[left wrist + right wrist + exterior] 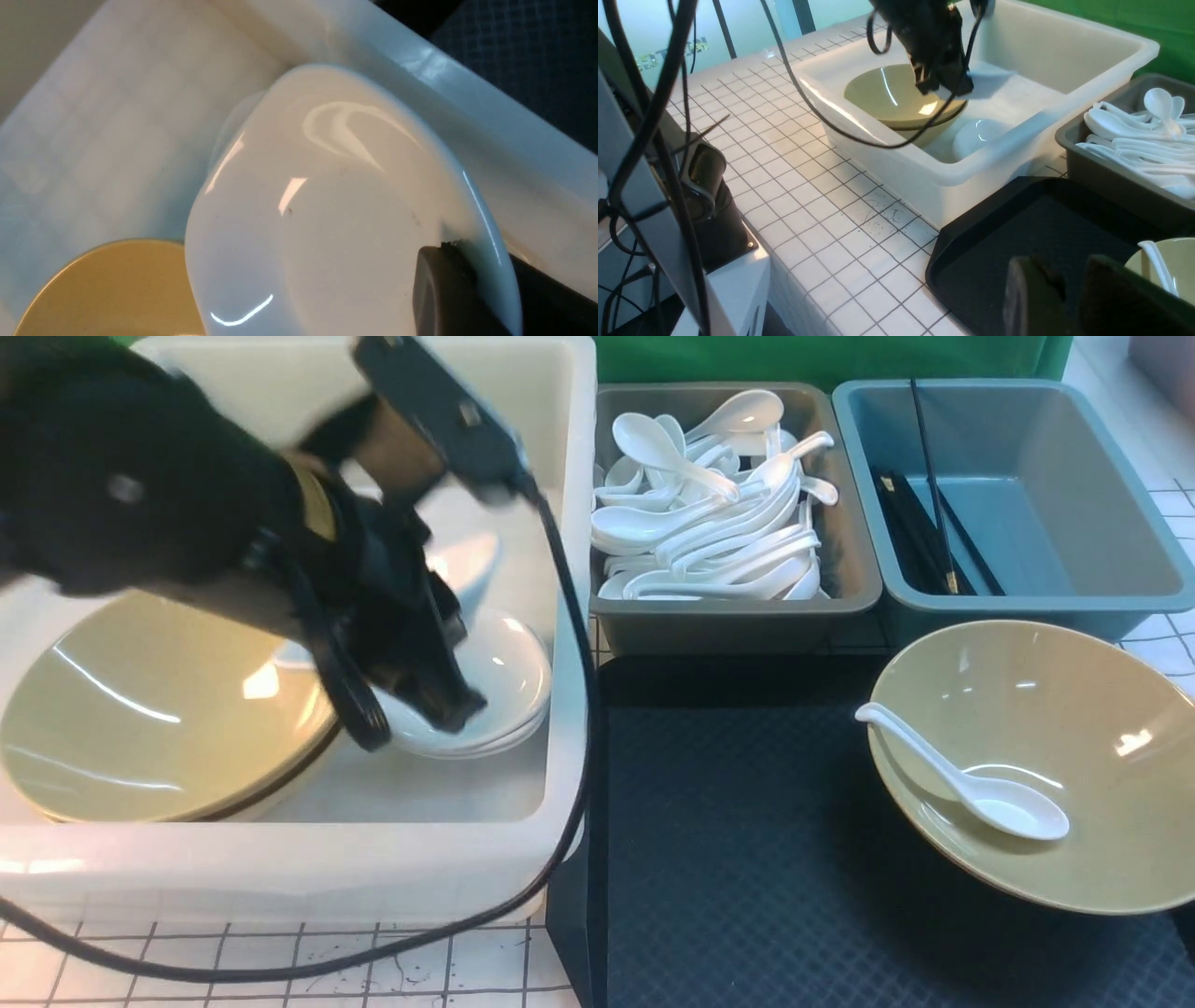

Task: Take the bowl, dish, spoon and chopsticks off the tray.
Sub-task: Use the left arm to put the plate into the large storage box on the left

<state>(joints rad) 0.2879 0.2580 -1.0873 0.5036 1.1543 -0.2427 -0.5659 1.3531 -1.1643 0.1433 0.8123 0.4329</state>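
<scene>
Surface [280, 957]: white tiles with dark grid lines, carrying the tray, the tub and both bins.
Tray [747, 859]: dark navy, diamond-textured, with a smooth raised rim; nearest, its left edge just beside the tub.
Right gripper [1071, 268]: seen only from its own wrist camera; jaws a little apart with nothing between them, the tray and the bowl's rim just beyond.
Bowl [1074, 747]: wide, glossy mustard-tan with a flared rim, upright on the tray's far right part.
Spoon [971, 789]: glossy white soup spoon lying inside the bowl. Its long axis runs far-left to near-right, scoop hollow-up at the near-right end, handle tip on the bowl's left rim.
White tub [569, 616]: left of the tray; stacked mustard bowls [159, 719] on its left, a stack of white dishes [978, 135] on its right.
Left gripper [448, 707]: reaching down into the tub, clamped on the dish's rim, one finger [444, 289] inside the rim.
Dish [327, 224]: small, glossy white, squarish with rounded corners, tilted steeply and held clear above the stack.
Grey bin [850, 593]: beyond the tray, heaped with white spoons [709, 532].
Blue-grey bin [1153, 583]: far right. Black chopsticks [920, 537] lie along its left side, long axes near to far, one leaning up on the far wall.
</scene>
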